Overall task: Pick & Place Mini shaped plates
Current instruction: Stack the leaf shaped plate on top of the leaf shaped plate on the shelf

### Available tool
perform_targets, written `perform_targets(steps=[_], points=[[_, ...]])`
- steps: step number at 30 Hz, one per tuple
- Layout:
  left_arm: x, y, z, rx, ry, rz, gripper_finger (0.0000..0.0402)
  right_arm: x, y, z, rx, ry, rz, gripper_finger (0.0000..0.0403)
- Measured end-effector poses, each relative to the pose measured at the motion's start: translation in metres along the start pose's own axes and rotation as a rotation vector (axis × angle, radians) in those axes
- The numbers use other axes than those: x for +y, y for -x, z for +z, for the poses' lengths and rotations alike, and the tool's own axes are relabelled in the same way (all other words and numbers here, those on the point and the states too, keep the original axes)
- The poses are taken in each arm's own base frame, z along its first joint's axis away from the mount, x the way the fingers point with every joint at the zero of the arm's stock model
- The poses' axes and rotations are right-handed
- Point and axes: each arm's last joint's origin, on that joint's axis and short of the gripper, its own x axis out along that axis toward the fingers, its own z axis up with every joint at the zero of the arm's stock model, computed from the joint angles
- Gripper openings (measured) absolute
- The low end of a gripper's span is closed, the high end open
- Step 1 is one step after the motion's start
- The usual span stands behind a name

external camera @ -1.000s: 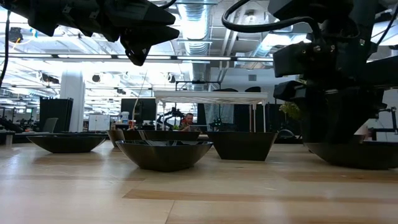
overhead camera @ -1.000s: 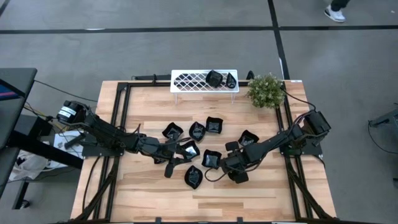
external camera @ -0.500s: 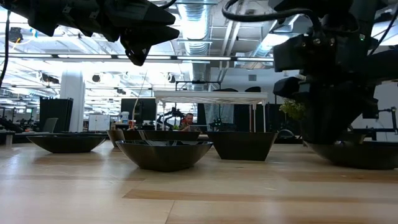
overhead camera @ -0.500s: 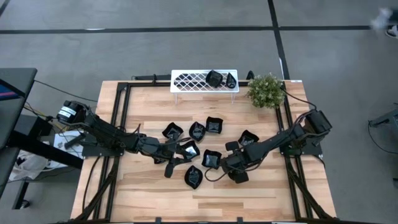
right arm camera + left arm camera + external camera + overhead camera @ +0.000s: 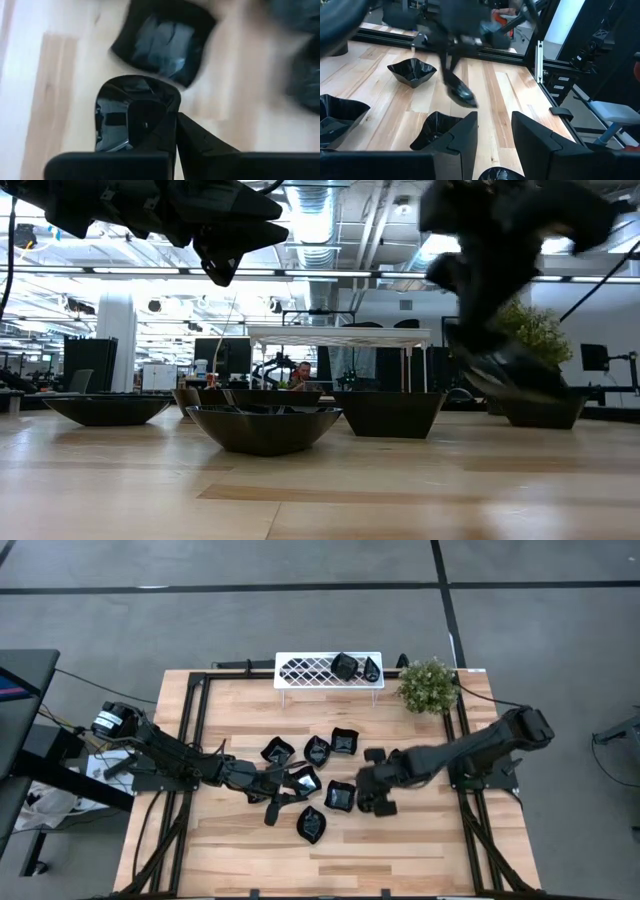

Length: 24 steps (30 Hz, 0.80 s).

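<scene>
A white lattice rack (image 5: 315, 669) stands at the far edge of the light wooden counter (image 5: 240, 860), and a green potted plant (image 5: 428, 685) sits just beside it toward the right corner. A black metal frame (image 5: 187, 715) runs around the counter. The floor (image 5: 250, 610) beyond is grey with dark lines. In the low view, a person (image 5: 301, 373) sits far back in the room under ceiling lights (image 5: 310, 210).

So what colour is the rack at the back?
White, with a criss-cross lattice top: the rack shows best in the high view.
</scene>
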Motion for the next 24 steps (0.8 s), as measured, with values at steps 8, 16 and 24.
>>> perform_targets(steps=[8,16,24], points=[[0.001,0.0,0.0,-0.002,-0.035,0.002,0.0122,-0.072,0.065,0.039,-0.113,-0.11,-0.19,0.0001],[0.002,0.003,0.006,-0.023,-0.06,0.005,0.0122,-0.166,0.135,0.068,-0.251,-0.219,-0.339,0.0001],[0.002,0.004,0.008,-0.034,-0.068,0.016,0.0122,-0.266,0.136,0.064,-0.23,-0.335,-0.343,0.0]])
